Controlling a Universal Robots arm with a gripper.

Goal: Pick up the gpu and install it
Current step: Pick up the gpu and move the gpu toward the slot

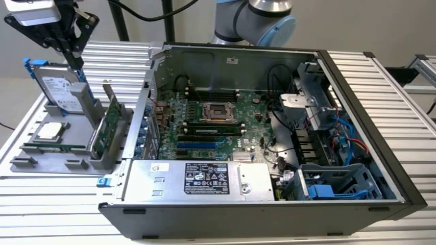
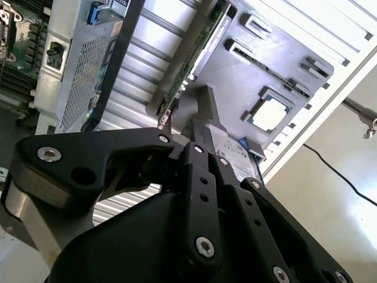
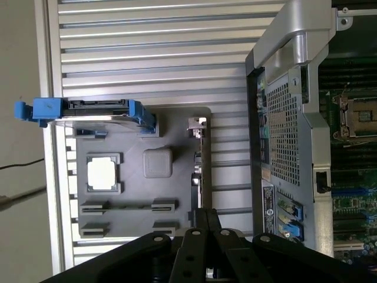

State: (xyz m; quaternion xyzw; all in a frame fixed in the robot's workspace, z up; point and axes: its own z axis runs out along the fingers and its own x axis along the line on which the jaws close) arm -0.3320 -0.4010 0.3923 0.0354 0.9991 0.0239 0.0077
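Note:
The gpu (image 1: 109,127) stands on edge in a slot of the grey parts holder (image 1: 41,163), at the exterior view's left of the open computer case (image 1: 272,204). It is a green card with its silver bracket end up. In both wrist views it appears edge-on (image 2: 197,50) (image 3: 197,168). My gripper (image 1: 75,62) hangs well above the holder, over the gpu. Its black fingers (image 2: 200,153) (image 3: 206,221) are shut together with nothing between them.
A silver hard drive with blue rails (image 1: 58,89) stands in the holder beside the gpu. A processor chip (image 1: 51,130) lies flat there and a narrow memory stick (image 1: 58,147) stands on edge. Inside the case are the motherboard (image 1: 211,127), power supply (image 1: 204,178) and cables.

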